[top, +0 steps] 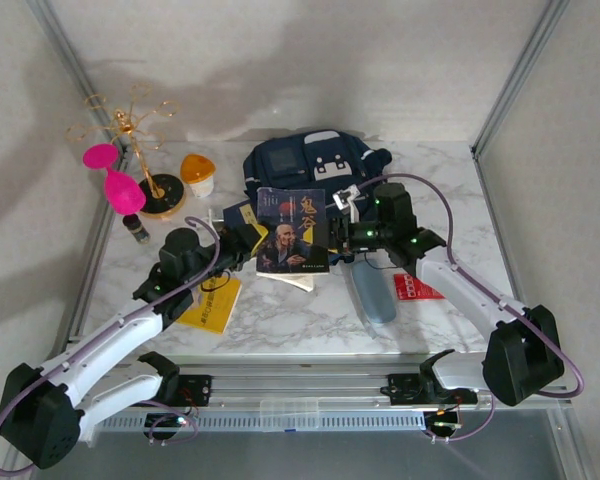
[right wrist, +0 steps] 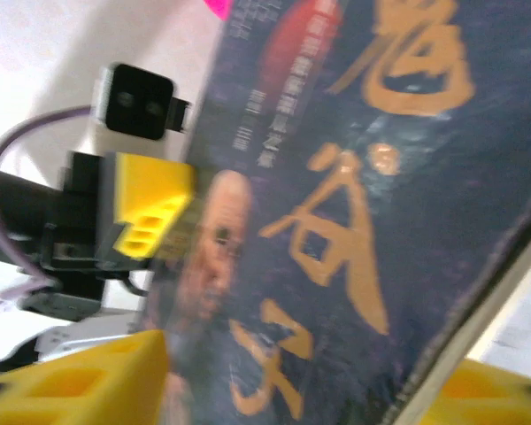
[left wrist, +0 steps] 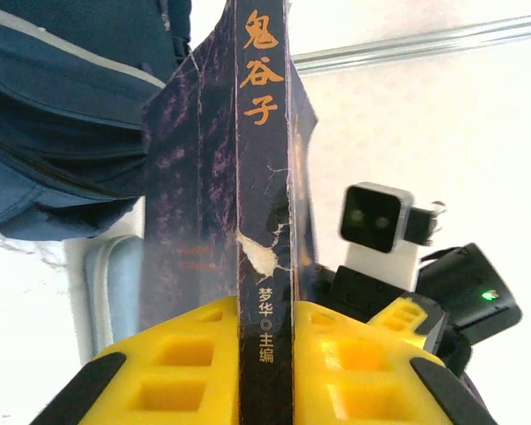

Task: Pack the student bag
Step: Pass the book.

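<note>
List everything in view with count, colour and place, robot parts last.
Bag: one, navy, back middle of the table.
Book: one, dark with orange lettering, held up before the bag.
Jewellery stand: one, gold, back left.
Pink thing: one, pink, beside the stand.
Jar: one, white with orange lid, right of the stand.
Booklet: one, yellow, under the left arm.
Card: one, red, under the right arm.
Case: one, grey-blue, front right of the book.
Table: one, white marble.
Left gripper: one, yellow fingers, shut on the book's spine.
Right gripper: one, yellow fingers, open at the book's cover.
</note>
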Available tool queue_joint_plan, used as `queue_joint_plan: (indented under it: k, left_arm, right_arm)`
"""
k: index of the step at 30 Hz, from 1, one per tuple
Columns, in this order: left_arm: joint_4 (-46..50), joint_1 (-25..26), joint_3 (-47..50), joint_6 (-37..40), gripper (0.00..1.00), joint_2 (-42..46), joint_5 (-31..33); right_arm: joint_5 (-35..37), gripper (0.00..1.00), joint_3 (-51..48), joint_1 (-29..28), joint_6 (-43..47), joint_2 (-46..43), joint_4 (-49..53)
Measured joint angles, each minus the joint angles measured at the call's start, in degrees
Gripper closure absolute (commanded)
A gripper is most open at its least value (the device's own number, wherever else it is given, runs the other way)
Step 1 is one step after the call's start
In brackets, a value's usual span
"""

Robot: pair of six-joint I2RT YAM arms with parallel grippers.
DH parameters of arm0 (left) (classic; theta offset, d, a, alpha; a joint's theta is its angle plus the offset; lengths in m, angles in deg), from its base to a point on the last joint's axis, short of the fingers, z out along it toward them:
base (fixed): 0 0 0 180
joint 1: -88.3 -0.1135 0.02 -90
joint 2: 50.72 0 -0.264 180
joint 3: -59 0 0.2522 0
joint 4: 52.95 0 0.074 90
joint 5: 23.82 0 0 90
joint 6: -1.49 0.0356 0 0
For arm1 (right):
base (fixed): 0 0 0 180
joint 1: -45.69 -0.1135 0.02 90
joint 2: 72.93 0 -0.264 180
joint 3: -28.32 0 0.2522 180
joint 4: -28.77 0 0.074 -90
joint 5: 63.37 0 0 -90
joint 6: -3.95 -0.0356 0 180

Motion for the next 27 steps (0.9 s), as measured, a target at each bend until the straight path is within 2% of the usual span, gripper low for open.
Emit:
queue_joint_plan:
  k: [3, 9, 13, 17, 24, 27]
  left_arm:
    - [-0.87, 0.04, -1.25, 0.0, 1.0, -0.09, -0.02]
    - [-4.02, 0.42, -3.89, -0.46, 1.0, -3.34, -0.2]
    - [-5.14, 1.25, -7.34, -0.57, 1.0, -6.51, -0.37]
    - [-10.25, 2.05, -8.98, -2.97, 1.0, -9.03, -0.37]
    - [-15.82, 4.48, -13.25, -6.25, 1.0, -12.66, 0.26]
    - [-18.71, 5.35, -14.27, -7.45, 1.0, -13.57, 0.74]
  right_arm:
    - [0.7, 0.02, -3.19, 2.6, -0.42, -1.4, 0.33]
    - [-0.96, 0.01, -7.52, 4.57, -6.69, -2.91, -3.32]
    - [-3.87, 0.01, -8.04, 5.22, -12.39, -4.63, -9.57]
    - [-5.9, 0.01, -8.52, 6.01, -17.81, -6.56, -17.38]
    - [-8.24, 0.01, -9.51, 6.78, -23.21, -5.77, -23.91]
    - [-9.29, 0.01, -10.25, 6.93, -27.85, -5.38, -29.94]
